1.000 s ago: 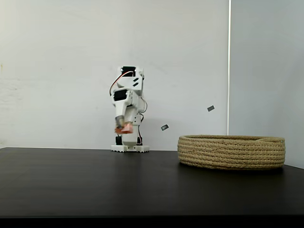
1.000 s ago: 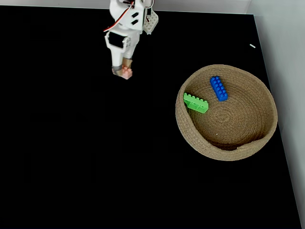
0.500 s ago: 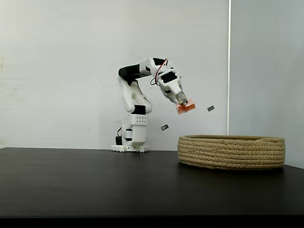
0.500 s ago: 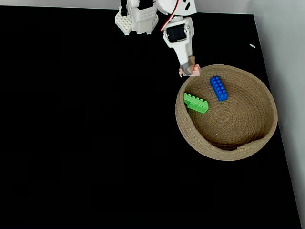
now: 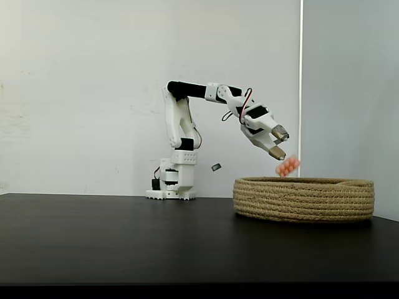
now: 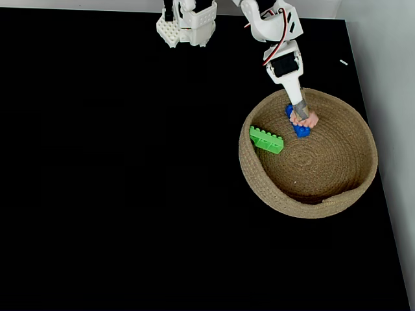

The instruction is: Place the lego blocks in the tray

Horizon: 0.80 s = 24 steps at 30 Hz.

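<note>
My gripper [image 5: 279, 144] is stretched out over the back of the tray [image 5: 304, 199], a wide woven rope basket, and its jaws stand open. The pale pink lego block [image 5: 287, 166] is in the air just below the fingertips, free of them and a little above the basket rim. From above, the pink block [image 6: 305, 119] lies over the blue block [image 6: 301, 131] inside the tray [image 6: 337, 199], right at my gripper [image 6: 300, 112] tip. The green block [image 6: 266, 140] leans against the basket's inner left wall.
The arm's white base [image 6: 187, 26] stands at the back edge of the black table. The wall corner runs close to the right of the basket [image 5: 301, 87].
The arm swung from the table's left over to the basket and reached out above it. The gripper was shut on the pink block; now it has opened and the block has left it.
</note>
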### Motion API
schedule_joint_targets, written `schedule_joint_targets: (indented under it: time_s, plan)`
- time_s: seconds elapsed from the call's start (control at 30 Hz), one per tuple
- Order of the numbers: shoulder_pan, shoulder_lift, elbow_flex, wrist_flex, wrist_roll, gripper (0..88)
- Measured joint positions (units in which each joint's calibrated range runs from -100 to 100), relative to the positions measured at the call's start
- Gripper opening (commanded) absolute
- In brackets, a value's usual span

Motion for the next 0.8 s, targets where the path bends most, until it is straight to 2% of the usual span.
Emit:
schedule_joint_targets:
  time_s: [0.1, 0.17, 0.2, 0.27, 0.3, 0.4, 0.5, 0.63, 0.8]
  plan:
    - [0.7, 0.0, 0.0, 0.0, 0.0, 35.5]
    - [1.7, -0.2, 0.8, 0.2, 0.0, 30.2]
    - [2.0, -0.6, 1.4, 0.8, 0.2, 24.2]
    - [3.3, -2.3, 3.4, 2.1, 0.9, 5.5]
    - [4.2, -3.6, 4.8, 2.5, 1.1, 0.2]
    - [7.3, -10.4, 10.0, 4.3, 2.6, 0.2]
    - [10.7, -22.2, 18.0, 5.7, 7.5, 0.2]
    - [15.4, -44.2, 32.0, 6.1, 12.9, 0.2]
    - [22.1, -70.4, 44.1, 12.3, 18.9, 0.2]
